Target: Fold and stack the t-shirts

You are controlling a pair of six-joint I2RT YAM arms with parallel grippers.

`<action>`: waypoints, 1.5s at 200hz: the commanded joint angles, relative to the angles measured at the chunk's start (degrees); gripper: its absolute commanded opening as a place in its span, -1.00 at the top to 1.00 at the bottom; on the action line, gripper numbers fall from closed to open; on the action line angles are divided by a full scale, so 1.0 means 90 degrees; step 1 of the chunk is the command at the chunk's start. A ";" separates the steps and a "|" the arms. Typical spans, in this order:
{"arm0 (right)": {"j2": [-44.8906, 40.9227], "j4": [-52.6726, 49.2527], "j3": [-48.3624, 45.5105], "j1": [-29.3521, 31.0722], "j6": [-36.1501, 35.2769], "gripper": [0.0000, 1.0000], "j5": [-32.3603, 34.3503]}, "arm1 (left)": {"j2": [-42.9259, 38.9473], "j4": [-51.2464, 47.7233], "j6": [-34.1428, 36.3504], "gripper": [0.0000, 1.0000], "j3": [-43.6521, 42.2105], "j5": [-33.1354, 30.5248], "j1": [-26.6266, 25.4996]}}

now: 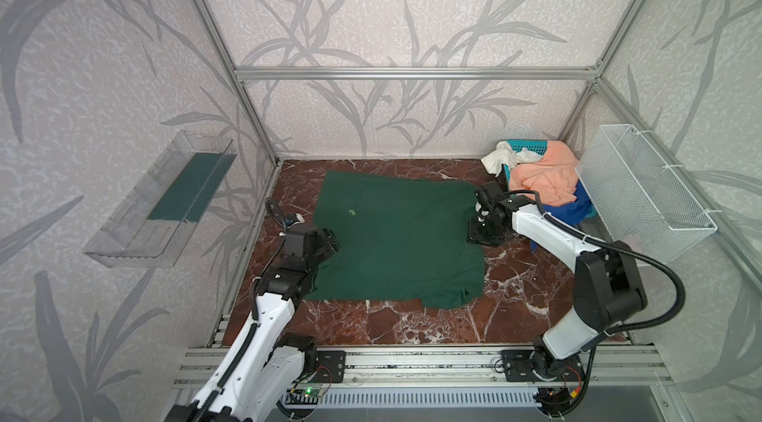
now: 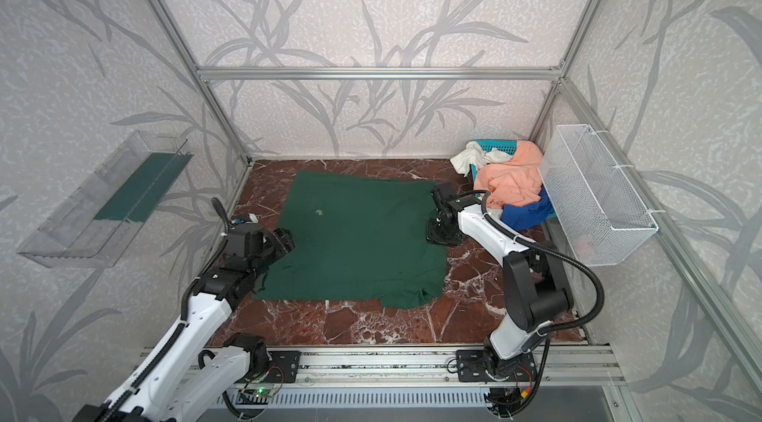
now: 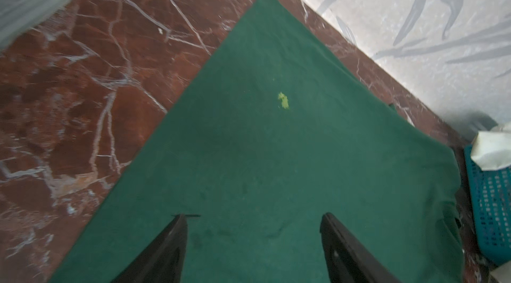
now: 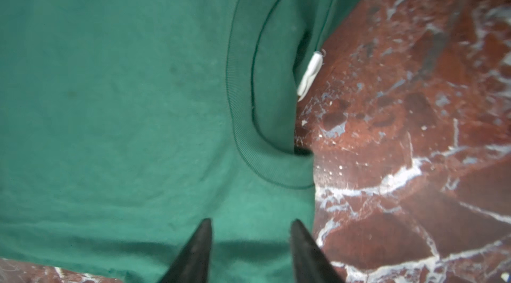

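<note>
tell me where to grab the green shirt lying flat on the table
Pinch the green t-shirt at its right-hand edge beside the collar, coming down from the table side: it lies flat, so only an edge gives the jaws a lip.

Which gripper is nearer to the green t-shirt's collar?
Right. The right gripper is just beside the collar, at the right edge of the green t-shirt; the left gripper is over its opposite, left edge.

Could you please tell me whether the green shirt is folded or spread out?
Spread out: the green shirt lies flat on the table, with only its near right corner bunched.
</note>
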 commanded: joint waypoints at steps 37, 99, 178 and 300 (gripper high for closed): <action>0.0398 -0.0138 -0.0341 0.0004 -0.0098 0.27 0.0086 | 0.1202 0.0778 0.0241 -0.53 0.0341 -0.0002 -0.0753; 0.0419 -0.0154 -0.0788 -0.0002 -0.0086 0.29 0.0644 | 0.2694 0.0760 0.0596 -0.53 0.0784 -0.0242 -0.0995; 0.0331 -0.0211 -0.1019 -0.0002 -0.0088 0.15 0.0871 | 0.4037 0.0880 0.0499 -0.59 0.1393 -0.0062 -0.0993; -0.0907 -0.0585 -0.1322 -0.0002 0.0778 1.00 0.0678 | 0.5045 0.0470 -0.0250 -0.69 0.1810 -0.0784 -0.0906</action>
